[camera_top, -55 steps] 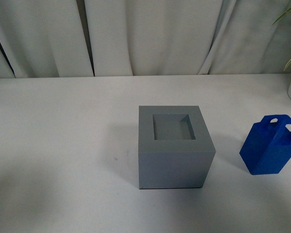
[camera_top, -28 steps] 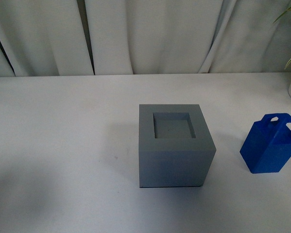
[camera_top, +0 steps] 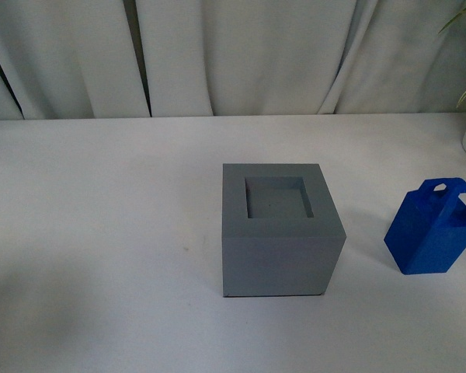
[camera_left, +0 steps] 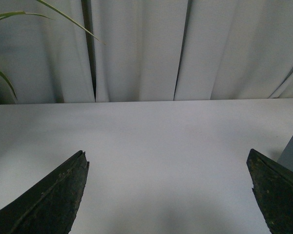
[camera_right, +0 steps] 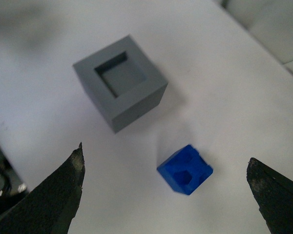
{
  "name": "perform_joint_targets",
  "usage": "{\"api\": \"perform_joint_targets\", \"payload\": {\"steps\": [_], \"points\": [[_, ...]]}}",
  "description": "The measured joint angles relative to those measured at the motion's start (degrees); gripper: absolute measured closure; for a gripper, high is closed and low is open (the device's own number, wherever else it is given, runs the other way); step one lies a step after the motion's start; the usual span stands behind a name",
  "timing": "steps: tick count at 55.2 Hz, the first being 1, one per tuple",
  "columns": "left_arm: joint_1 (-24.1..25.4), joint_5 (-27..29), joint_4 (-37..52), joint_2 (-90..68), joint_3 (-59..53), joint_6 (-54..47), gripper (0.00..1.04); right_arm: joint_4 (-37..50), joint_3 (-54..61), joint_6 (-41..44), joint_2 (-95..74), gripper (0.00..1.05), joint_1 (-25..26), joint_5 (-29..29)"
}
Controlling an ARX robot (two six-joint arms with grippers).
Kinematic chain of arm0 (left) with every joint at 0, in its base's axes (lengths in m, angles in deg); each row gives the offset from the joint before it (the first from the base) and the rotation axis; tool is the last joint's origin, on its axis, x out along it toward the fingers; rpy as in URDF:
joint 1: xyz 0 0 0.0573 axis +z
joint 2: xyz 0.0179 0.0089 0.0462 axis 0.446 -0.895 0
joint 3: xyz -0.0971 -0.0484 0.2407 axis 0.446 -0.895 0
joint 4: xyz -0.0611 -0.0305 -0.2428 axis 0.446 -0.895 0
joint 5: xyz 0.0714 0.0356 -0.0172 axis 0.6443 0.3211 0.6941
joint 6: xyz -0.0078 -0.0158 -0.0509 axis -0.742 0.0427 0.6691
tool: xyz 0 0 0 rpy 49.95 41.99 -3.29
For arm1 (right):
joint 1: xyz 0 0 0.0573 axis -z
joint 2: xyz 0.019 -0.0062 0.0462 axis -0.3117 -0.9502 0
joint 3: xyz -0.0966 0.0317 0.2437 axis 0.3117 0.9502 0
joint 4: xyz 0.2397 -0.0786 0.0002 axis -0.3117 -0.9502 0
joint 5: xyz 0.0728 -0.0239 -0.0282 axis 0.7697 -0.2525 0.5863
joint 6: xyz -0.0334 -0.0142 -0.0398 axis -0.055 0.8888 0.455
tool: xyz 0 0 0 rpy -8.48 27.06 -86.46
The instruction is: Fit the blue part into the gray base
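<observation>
Insertion not started: blue part (camera_top: 431, 233) stands apart from empty gray base (camera_top: 283, 249); my left end effector (camera_left: 166, 152) and right end effector (camera_right: 165, 152) gape apart, empty.

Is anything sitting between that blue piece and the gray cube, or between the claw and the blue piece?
Nothing visible. Only table surface separates the blue part from the gray base, and the open right gripper looks down on both unobstructed.

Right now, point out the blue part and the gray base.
blue part (camera_top: 437, 237): front view, on its broad near side, below the loops.
gray base (camera_top: 283, 264): front view, on the middle of its front face.
</observation>
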Motion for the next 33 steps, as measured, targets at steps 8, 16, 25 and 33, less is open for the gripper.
{"api": "perform_joint_targets", "payload": {"steps": [8,16,25,33], "points": [[0.0,0.0,0.0,0.0,0.0,0.0,0.06,-12.1,-6.0,11.9,-7.3,0.07,-0.3,-6.6],[0.0,0.0,0.0,0.0,0.0,0.0,0.06,-16.0,-8.9,19.3,-13.0,0.07,-0.9,-13.9],[0.0,0.0,0.0,0.0,0.0,0.0,0.06,-13.9,-11.8,22.5,-18.4,0.07,-2.1,-20.7],[0.0,0.0,0.0,0.0,0.0,0.0,0.06,-12.3,-15.1,22.2,-23.3,0.07,-3.5,-22.4]]}}
